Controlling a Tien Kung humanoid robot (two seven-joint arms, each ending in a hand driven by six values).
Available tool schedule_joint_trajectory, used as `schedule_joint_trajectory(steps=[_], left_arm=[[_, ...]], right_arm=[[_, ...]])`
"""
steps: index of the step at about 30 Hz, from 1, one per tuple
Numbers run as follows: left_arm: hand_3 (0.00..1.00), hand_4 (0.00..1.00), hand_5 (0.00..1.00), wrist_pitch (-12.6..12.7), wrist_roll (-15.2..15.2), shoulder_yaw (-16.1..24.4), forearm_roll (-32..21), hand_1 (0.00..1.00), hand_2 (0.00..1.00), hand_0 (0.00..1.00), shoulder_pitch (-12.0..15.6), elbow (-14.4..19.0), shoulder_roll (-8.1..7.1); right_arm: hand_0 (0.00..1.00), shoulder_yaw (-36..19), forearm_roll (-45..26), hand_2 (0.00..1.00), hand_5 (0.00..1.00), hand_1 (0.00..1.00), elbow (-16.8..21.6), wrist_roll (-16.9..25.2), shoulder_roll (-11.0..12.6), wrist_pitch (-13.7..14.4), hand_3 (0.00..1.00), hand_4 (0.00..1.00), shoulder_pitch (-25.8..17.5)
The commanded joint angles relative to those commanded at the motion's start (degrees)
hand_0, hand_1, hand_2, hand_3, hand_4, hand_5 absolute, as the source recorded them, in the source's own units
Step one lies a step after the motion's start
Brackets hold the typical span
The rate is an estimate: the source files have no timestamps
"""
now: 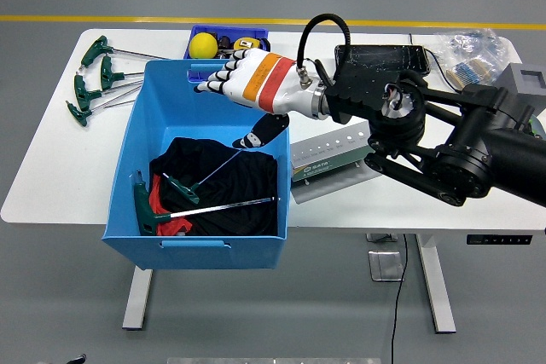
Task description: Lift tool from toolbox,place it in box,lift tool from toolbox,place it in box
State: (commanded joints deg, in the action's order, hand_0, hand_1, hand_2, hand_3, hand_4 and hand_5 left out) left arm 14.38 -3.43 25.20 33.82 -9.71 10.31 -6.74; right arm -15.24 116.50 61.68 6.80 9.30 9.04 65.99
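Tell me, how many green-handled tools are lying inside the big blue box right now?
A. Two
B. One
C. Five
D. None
A: two green-handled tools lie on the black cloth inside the blue box, while the right hand is open above it, holding nothing.

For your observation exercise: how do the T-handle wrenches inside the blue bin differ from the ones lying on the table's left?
The wrenches in the bin are two, lying on dark cloth; the table bunch is several, on the bare white table. The bin pair sits near; the bunch lies farther away. Both have green handles and thin metal shafts.
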Motion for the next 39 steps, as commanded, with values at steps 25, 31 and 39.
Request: schedule_joint_trajectory(steps=[25,31,39], left_arm=[[0.661,0.686,0.658,0.7,0.0,1.6,1.9,0.786,0.78,0.763,0.7,0.0,0.98],[0.66,0.686,0.657,0.7,0.0,2.6,2.9,0.784,0.781,0.762,0.8,0.0,1.03],[0.661,0.686,0.658,0.9,-0.1,3.3,3.7,0.782,0.78,0.763,0.9,0.0,1.1]], right_arm=[[0.803,-32.4,-54.9,0.822,0.695,0.787,5.4,5.8,16.0,-2.4,0.829,0.998,-31.7],[0.806,-41.3,-69.4,0.828,0.803,0.793,8.0,5.7,16.9,-5.6,0.839,0.998,-40.0],[0.811,-52.7,-75.6,0.836,0.846,0.798,8.7,5.8,13.3,-8.8,0.858,0.998,-50.1]])
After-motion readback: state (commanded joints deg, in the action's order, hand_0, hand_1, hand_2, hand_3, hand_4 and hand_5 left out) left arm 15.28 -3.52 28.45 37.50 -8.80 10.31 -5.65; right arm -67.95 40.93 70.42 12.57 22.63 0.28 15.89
